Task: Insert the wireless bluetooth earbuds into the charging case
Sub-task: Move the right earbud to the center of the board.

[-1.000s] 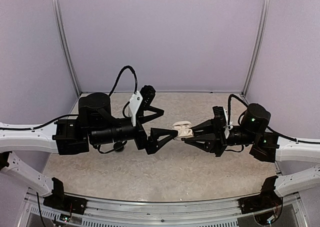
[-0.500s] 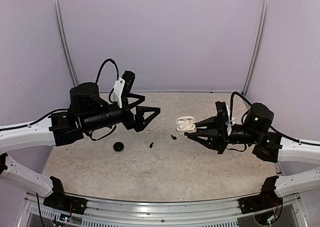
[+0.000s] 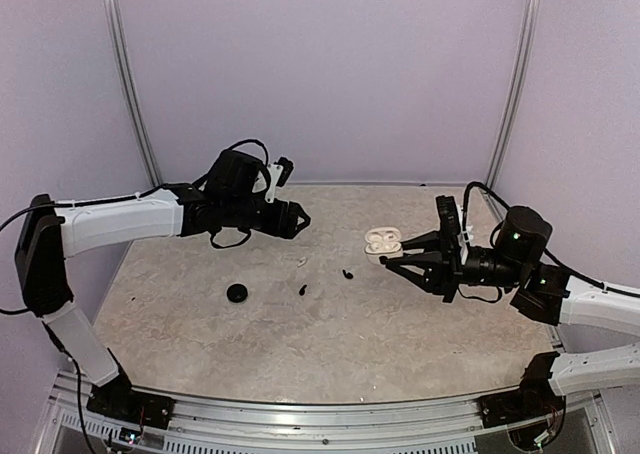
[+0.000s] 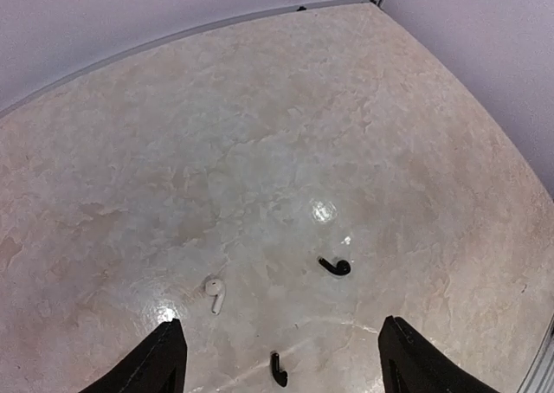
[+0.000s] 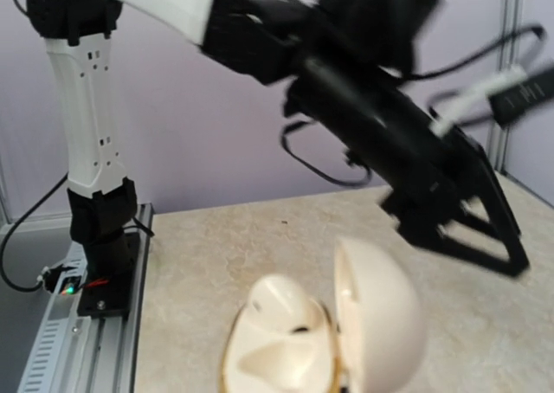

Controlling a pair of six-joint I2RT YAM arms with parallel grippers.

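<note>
My right gripper (image 3: 392, 251) is shut on the open white charging case (image 3: 381, 241) and holds it above the table's right half. In the right wrist view the case (image 5: 286, 358) has its lid (image 5: 381, 315) swung up and one white earbud (image 5: 290, 298) in a socket; my fingers do not show there. A white earbud (image 3: 301, 262) (image 4: 214, 293) and two black earbuds (image 3: 347, 273) (image 3: 303, 291) (image 4: 336, 266) (image 4: 277, 370) lie on the table. My left gripper (image 3: 298, 218) (image 4: 281, 324) hangs open and empty above and behind them.
A small round black case (image 3: 237, 293) sits on the table left of the earbuds. The left arm (image 5: 372, 90) crosses the top of the right wrist view, blurred. Purple walls and metal posts (image 3: 128, 84) enclose the table's back and sides.
My left arm has drawn back from the white case to the left, uncovering the loose earbuds, and its jaws have narrowed a little. My right gripper has shifted slightly right with the case.
</note>
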